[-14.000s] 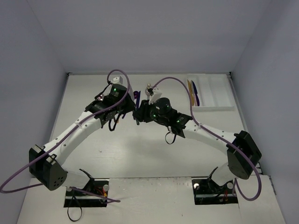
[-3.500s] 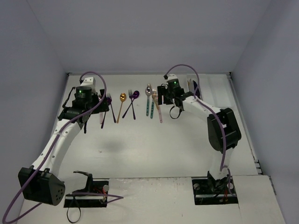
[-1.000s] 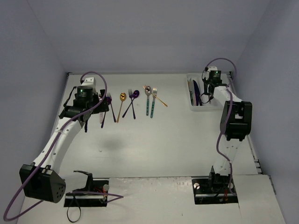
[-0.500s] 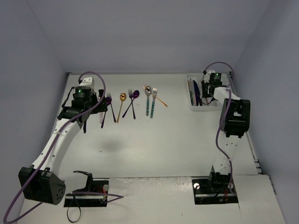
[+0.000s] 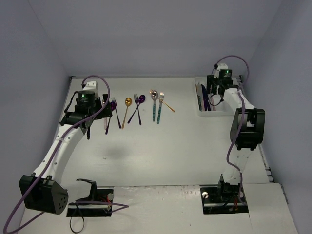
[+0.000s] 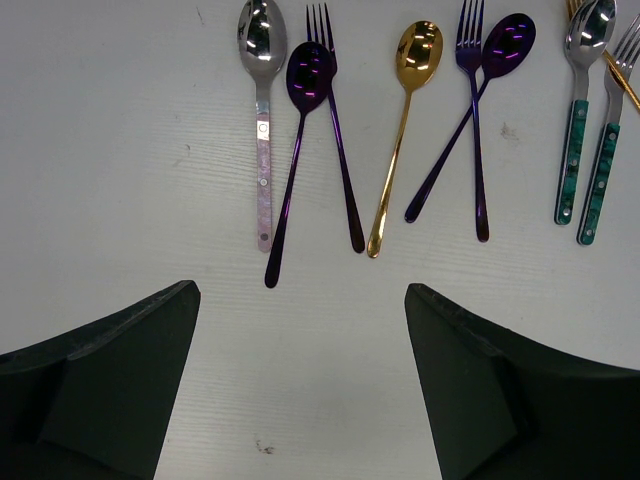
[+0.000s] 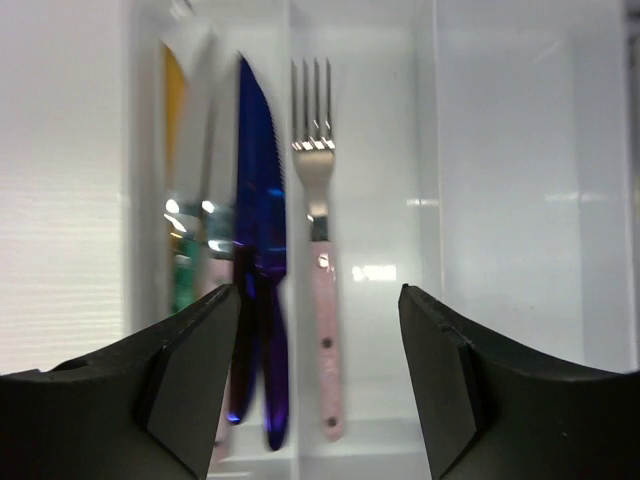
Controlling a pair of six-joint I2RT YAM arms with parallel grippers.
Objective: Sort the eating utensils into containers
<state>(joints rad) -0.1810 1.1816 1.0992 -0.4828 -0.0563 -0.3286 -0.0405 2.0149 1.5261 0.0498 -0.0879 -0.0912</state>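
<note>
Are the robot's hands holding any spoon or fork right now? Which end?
Nothing is held. The right gripper has its jaws open above the pink-handled fork, which lies in the tray. The left gripper is open too, empty.

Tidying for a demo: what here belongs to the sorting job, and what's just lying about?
Job: row of coloured metal spoons and forks; white plastic compartment tray; pink-handled silver fork lying in it.
Lying about: looping purple robot cables.
</note>
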